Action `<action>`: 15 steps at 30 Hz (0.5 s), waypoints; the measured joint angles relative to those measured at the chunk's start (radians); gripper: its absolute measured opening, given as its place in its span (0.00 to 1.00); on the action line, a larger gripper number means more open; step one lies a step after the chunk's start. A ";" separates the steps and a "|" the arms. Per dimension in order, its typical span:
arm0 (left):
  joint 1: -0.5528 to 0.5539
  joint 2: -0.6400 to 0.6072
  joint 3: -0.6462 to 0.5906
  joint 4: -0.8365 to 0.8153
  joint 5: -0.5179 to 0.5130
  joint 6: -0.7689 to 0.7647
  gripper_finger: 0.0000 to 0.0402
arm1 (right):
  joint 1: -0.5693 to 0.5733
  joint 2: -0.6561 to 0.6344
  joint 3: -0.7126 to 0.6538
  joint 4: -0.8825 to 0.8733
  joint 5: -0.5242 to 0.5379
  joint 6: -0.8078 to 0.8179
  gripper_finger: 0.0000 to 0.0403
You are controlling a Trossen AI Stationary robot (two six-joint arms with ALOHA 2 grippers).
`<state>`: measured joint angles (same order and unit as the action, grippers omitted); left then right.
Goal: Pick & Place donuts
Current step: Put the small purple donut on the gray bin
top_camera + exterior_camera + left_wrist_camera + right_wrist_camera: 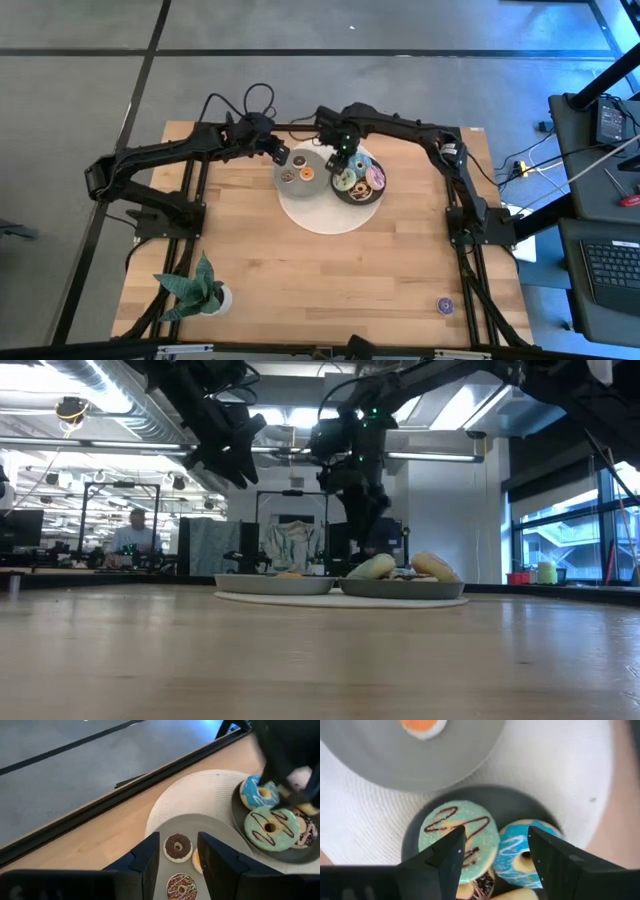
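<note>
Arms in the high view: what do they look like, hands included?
Both arms, left arm and right arm, are black and jointed, with black cables looping behind. The left hand and right hand each have two dark angular fingers.

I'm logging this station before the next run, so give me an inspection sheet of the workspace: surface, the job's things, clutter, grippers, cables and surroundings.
Surface: wooden table with a round white mat near its far middle.
Job's things: two plates on the mat; the light grey plate holds brown and orange donuts, the dark plate holds a pile of donuts including green and blue ones. One purple donut lies alone near the front right corner.
Clutter: potted plant at the front left.
Grippers: left gripper open above the light plate; right gripper open over the dark plate, holding nothing.
Cables: black loops at the far edge.
Surroundings: desk with keyboard to the right; person seated far behind.
</note>
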<state>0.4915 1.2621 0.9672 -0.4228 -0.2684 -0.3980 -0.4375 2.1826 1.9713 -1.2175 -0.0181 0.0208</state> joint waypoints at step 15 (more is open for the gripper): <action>-0.009 0.000 0.000 -0.061 0.185 0.085 0.33 | -0.039 -0.202 -0.033 -0.054 -0.035 -0.028 0.54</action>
<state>0.4825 1.2617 0.9672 -0.4843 -0.0830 -0.3132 -0.4765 1.9804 1.9387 -1.2719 -0.0534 -0.0069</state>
